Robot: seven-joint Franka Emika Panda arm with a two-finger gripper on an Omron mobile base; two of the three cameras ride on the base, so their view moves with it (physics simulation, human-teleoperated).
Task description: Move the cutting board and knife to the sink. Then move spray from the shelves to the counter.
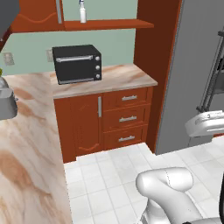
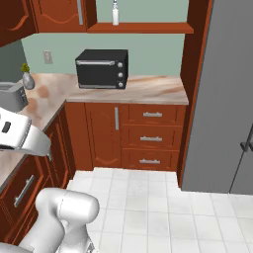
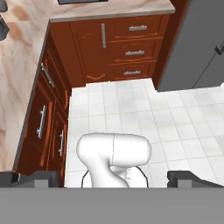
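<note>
The white spray [image 1: 82,12] stands upright on the reddish-brown shelves [image 1: 109,24] above the counter [image 1: 120,76]; the right base view also has the spray [image 2: 115,13] on the shelves [image 2: 143,28] over the counter [image 2: 153,90]. My gripper [image 3: 113,178] is held high and looks down at the tiled floor. It is open, its fingertips [image 3: 37,178] wide apart with nothing between them. It is well away from the spray. The cutting board, the knife and the sink are out of view.
A black oven [image 1: 77,63] sits on the counter below the spray. A grey toaster [image 2: 12,96] and a small vase [image 2: 28,79] stand on the left counter run. A tall grey fridge [image 2: 222,99] closes the right side. White floor tiles [image 2: 143,197] lie between.
</note>
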